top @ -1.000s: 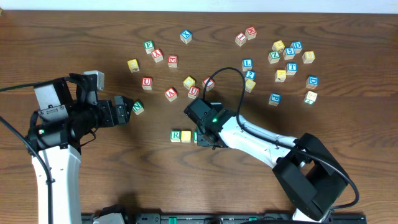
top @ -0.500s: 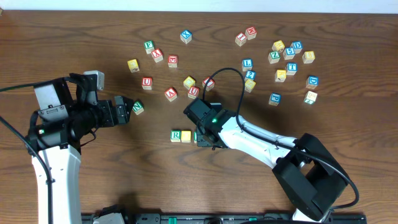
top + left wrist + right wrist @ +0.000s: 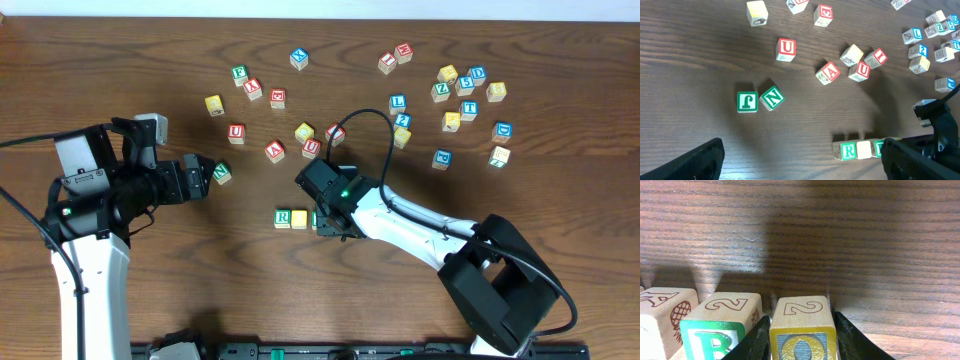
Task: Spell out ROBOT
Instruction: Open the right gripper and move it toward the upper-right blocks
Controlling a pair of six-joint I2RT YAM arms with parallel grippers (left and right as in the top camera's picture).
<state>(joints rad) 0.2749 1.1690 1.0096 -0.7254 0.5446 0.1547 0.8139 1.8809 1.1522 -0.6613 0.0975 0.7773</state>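
A row of cubes lies at mid table: the green R cube (image 3: 283, 217), a yellow cube (image 3: 299, 218), then the green B cube (image 3: 720, 325) and the yellow O cube (image 3: 802, 330). In the overhead view my right gripper (image 3: 330, 222) covers the row's right end. In the right wrist view its fingers stand on both sides of the O cube, which rests on the wood beside the B cube; right gripper (image 3: 802, 337) is part open around it. The blue T cube (image 3: 468, 108) sits in the far right cluster. My left gripper (image 3: 802, 165) hangs open over bare wood, left of the row.
A green N cube (image 3: 221, 173) lies just off the left gripper's tip, next to a green J cube (image 3: 747, 101). Red-lettered cubes (image 3: 276, 150) are scattered behind the row. A cluster of blue and yellow cubes (image 3: 452, 120) fills the far right.
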